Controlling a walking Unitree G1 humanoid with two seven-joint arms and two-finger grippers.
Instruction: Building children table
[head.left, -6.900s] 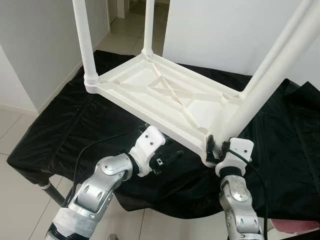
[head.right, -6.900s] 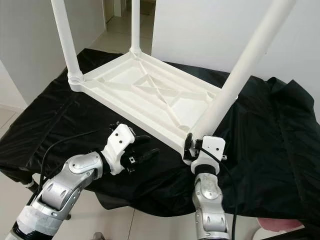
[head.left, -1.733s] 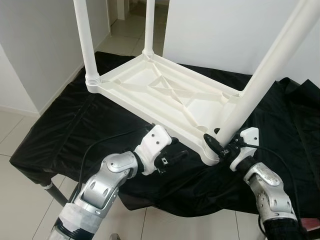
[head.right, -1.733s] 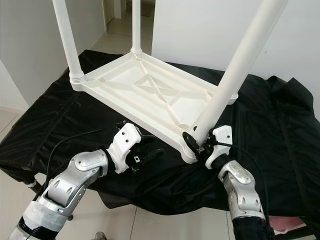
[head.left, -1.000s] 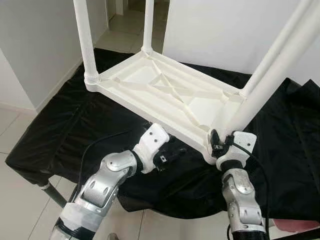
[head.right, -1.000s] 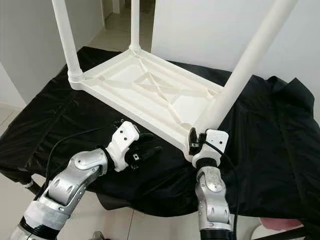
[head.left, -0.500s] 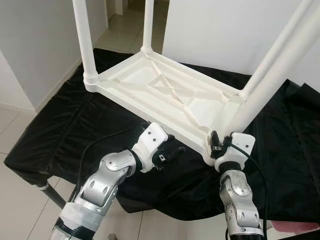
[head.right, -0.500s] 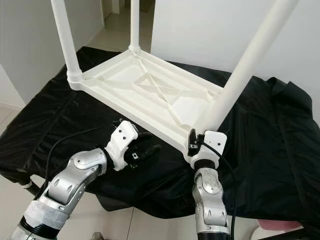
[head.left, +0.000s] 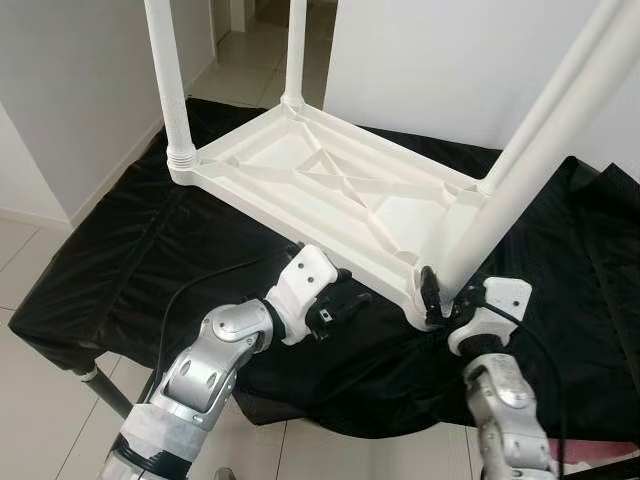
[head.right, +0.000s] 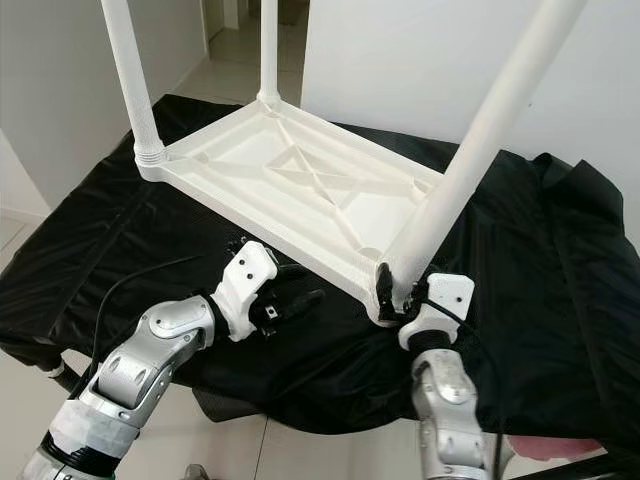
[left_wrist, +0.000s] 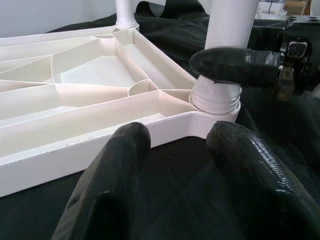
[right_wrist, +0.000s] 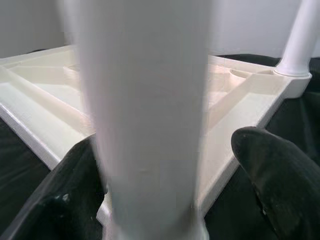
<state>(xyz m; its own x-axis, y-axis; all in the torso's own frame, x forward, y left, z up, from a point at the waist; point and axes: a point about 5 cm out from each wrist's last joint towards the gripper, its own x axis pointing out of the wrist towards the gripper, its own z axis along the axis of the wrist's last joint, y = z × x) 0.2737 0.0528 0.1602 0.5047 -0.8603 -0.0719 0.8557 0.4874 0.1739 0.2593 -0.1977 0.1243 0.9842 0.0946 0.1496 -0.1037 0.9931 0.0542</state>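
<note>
Lying upside down on a desk (head.left: 130, 270) draped in black cloth, the white children's table (head.left: 330, 200) had its ribbed underside facing up, with four legs already standing in its corner sockets. The near right leg (head.left: 525, 175) rose at a slant from its socket, and the right hand (head.right: 392, 290) sat at its base. In the right wrist view its fingers (right_wrist: 272, 170) stood spread on either side of the leg with a gap showing, so it looked loosened rather than clamped. The left hand (head.left: 345, 305) hovered just in front of the table's near edge, fingers (left_wrist: 112, 170) parted and holding nothing, pointed toward that same corner.

By my reckoning the build was close to finished: every leg seemed to be in place. What remained was probably tightening this last leg until it stood straight, then turning the table right way up.
</note>
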